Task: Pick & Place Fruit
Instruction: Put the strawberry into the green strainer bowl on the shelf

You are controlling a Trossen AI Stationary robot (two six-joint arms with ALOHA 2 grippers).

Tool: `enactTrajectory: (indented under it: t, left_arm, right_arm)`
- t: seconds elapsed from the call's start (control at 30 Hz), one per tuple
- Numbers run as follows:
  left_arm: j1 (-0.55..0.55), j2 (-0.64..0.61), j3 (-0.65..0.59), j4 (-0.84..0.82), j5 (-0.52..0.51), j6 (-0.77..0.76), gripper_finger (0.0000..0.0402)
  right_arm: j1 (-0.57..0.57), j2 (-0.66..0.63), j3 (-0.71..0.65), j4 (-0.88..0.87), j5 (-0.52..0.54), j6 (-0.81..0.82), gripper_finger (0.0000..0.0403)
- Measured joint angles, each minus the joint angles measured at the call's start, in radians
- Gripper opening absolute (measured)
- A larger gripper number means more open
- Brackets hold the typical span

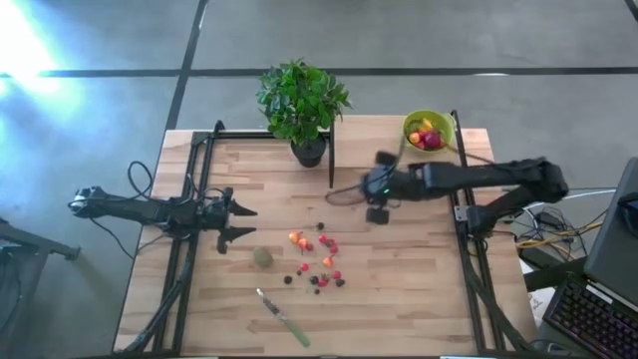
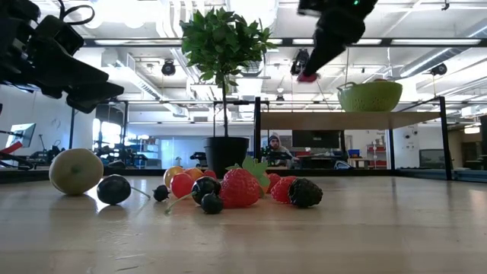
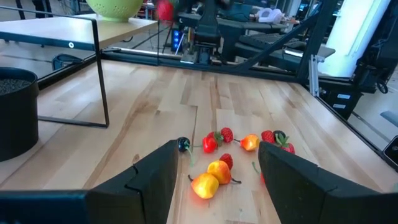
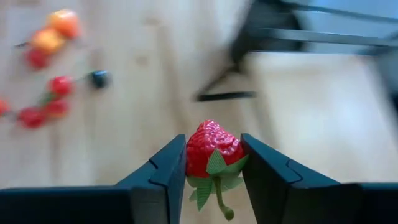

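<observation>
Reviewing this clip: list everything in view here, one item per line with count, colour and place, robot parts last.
strawberry: one, red, held in the right gripper above the table
loose fruit: many, red, orange and dark, table centre
kiwi: one, dull green, left of the loose fruit
bowl: one, lime green, far right corner, fruit inside
knife: one, green handle, near edge
plant: one, green in black pot, far edge
person: one, in the room beyond
left gripper: open, hovering left of the kiwi
right gripper: fingers clamped on the strawberry
</observation>
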Motion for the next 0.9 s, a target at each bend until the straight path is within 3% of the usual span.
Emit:
enactTrajectory:
  t: [0.13,0.4,0.63,0.9]
  left_arm:
    - [0.000,0.002,0.000,0.000,0.000,0.000,0.0229]
    - [0.000,0.002,0.000,0.000,0.000,0.000,0.0229]
    - [0.000,0.002,0.000,0.000,0.000,0.000,0.0229]
    - [0.000,0.002,0.000,0.000,0.000,0.000,0.0229]
  right_arm:
    - [-0.055,-0.111,-0.007,-0.020,0.097,0.021,0.0133]
    - [-0.241,-0.247,-0.017,-0.023,0.108,0.026,0.0123]
    - [-0.421,-0.249,-0.019,-0.056,0.108,0.025,0.0133]
    - [-0.548,-0.228,-0.019,-0.064,0.093,0.036,0.0128]
